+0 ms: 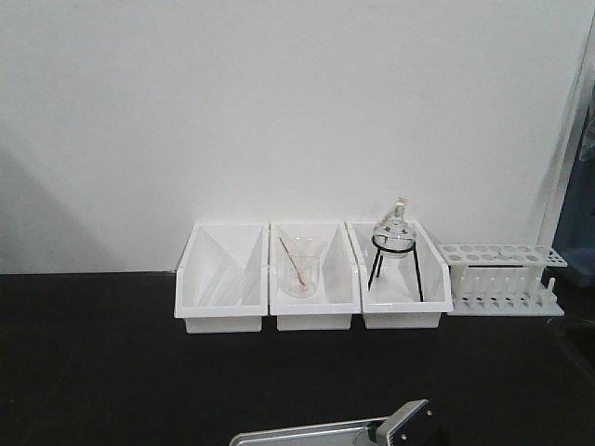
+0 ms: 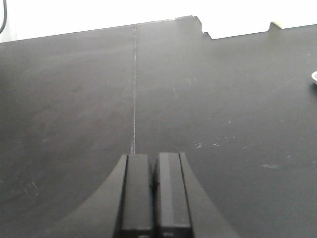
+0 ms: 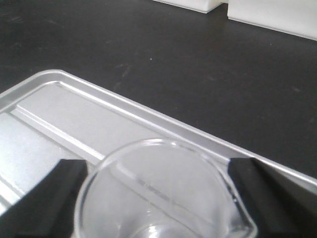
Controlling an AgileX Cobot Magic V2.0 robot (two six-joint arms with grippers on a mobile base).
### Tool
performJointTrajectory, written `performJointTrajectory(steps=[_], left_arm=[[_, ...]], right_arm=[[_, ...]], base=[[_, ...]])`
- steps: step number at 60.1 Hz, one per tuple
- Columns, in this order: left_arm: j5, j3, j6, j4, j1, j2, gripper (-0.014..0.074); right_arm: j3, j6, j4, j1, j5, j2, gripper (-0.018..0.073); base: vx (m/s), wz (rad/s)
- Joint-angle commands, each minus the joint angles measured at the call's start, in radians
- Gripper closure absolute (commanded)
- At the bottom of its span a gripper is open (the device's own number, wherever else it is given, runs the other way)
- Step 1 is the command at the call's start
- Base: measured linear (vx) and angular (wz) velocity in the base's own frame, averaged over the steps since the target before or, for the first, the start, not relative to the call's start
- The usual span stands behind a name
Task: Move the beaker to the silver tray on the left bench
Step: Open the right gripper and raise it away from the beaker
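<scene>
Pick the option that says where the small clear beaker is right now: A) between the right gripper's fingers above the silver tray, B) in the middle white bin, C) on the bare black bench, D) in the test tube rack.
A: the right wrist view shows the beaker between the two black fingers with the silver tray below it.

Three white plastic bins (image 1: 314, 277) stand in a row on one black bench (image 1: 102, 372), and one white test-tube rack (image 1: 502, 277) stands beside them. There are two clear beakers: one with a red rod (image 1: 301, 269) in the middle bin, and one small beaker (image 3: 163, 198) seen from the right wrist camera. There is also one round-bottomed flask (image 1: 394, 232) on one black wire stand (image 1: 398, 269), one silver tray (image 3: 64, 119), and two grippers, one left gripper (image 2: 154, 191) and one right gripper (image 3: 161, 186).
</scene>
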Motion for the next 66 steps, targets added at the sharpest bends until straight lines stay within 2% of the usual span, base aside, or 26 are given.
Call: performJointTrajectory(steps=[1, 18, 24, 29, 36, 45, 53, 59, 66], left_arm=[[-0.076, 0.02, -0.002, -0.003, -0.006, -0.007, 0.0595], [-0.076, 0.02, -0.002, -0.003, -0.006, -0.007, 0.0595], [-0.076, 0.02, -0.002, -0.003, -0.006, -0.007, 0.0595], [-0.076, 0.02, -0.002, -0.003, -0.006, -0.007, 0.0595], [-0.076, 0.02, -0.002, -0.003, -0.006, -0.007, 0.0595], [-0.076, 0.02, -0.002, -0.003, -0.006, -0.007, 0.0595], [-0.076, 0.02, -0.002, -0.003, -0.006, -0.007, 0.0595], [-0.076, 0.02, -0.002, -0.003, -0.006, -0.007, 0.0595], [-0.076, 0.02, -0.002, -0.003, -0.006, -0.007, 0.0595]], right_arm=[[-0.02, 0.019, 0.033, -0.004, -0.077, -0.054, -0.0164], [-0.02, 0.027, 0.062, -0.004, -0.045, -0.201, -0.0125], [-0.02, 0.075, 0.062, -0.004, 0.012, -0.29, -0.0082], [-0.02, 0.148, 0.062, -0.004, 0.098, -0.385, -0.0008], [-0.02, 0.274, 0.034, -0.004, 0.277, -0.552, 0.019], [-0.02, 0.439, -0.118, -0.004, 0.574, -0.8, 0.0571], [-0.011, 0.549, -0.238, -0.004, 0.811, -0.989, 0.0575], [0.0, 0.549, -0.266, -0.004, 0.895, -1.089, 0.0575], [0.0, 0.549, -0.268, -0.005, 0.92, -1.176, 0.0573]], base=[[0.0, 0.0], [0.0, 0.0], [0.0, 0.0], [0.0, 0.0], [0.0, 0.0], [0.0, 0.0], [0.0, 0.0], [0.0, 0.0], [0.0, 0.0]])
